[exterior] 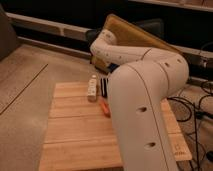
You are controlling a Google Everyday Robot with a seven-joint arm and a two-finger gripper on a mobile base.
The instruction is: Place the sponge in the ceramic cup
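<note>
My white arm fills the right half of the camera view and bends back at a joint above the wooden table. My gripper hangs below that joint at the table's far edge, mostly covered by the thick arm link. The sponge and the ceramic cup are both hidden behind the arm or out of view.
A white oblong bottle stands at the table's far side, with a small black ribbed object to its right. An orange stick lies in front of them. A tan board leans behind the table. Cables trail on the floor at right.
</note>
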